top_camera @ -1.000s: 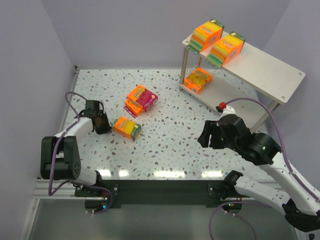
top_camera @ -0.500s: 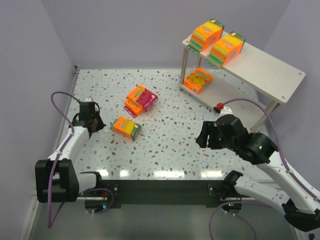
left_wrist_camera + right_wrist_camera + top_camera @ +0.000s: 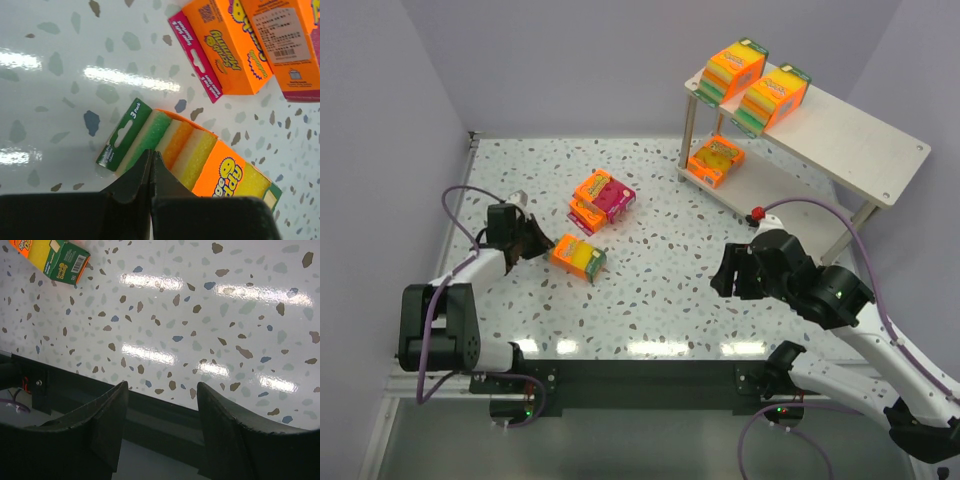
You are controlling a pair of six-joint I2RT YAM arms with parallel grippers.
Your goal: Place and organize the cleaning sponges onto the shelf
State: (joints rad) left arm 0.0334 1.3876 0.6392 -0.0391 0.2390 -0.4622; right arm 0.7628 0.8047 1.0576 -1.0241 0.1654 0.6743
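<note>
Left tool (image 3: 151,158) pinched shut, empty, its tips at the green end of a thick orange sponge pack with layered sides (image 3: 200,160) lying on the speckled white desk (image 3: 660,270); right tool (image 3: 161,386) spread apart, empty, above the desk; flat orange and magenta packs (image 3: 602,198) lie near; three more packs (image 3: 735,68) sit on the pale two-tier wooden shelf (image 3: 850,150).

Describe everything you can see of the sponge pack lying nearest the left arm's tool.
The sponge pack is a thick rectangular block with an orange front bearing a yellow smiley face, and a side showing green, orange and yellow sponge layers. A dark green card tab with a hang hole, marked 3 pack, sticks out at one end. It lies flat and askew on the speckled table, apart from the other packs. The shut left tool has its tips right at the green layer, seemingly touching it.
</note>
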